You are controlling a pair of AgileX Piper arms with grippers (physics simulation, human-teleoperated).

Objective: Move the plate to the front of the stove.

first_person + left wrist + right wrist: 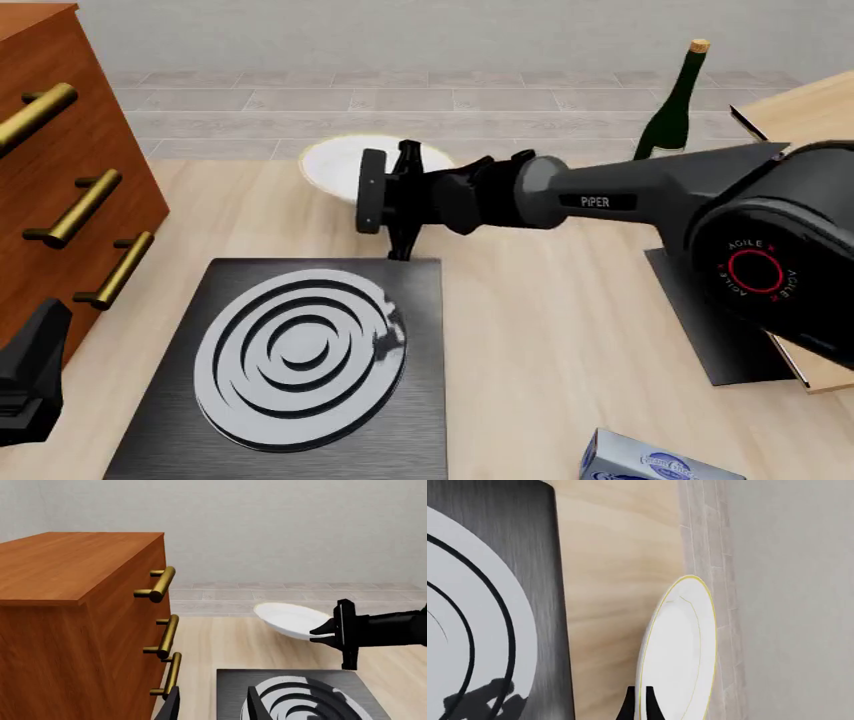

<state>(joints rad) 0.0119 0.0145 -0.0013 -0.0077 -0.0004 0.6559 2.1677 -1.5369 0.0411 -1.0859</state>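
I'm holding the plate (328, 161) by its rim, right jaws clamped on it, lifted off the surface at twelve o'clock of the stove (294, 365) for placing; left jaws are standing apart.

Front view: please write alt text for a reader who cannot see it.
The right gripper holds the white plate by its rim above the table, beyond the stove's far edge. A wooden dresser stands at left and a green bottle at far right.
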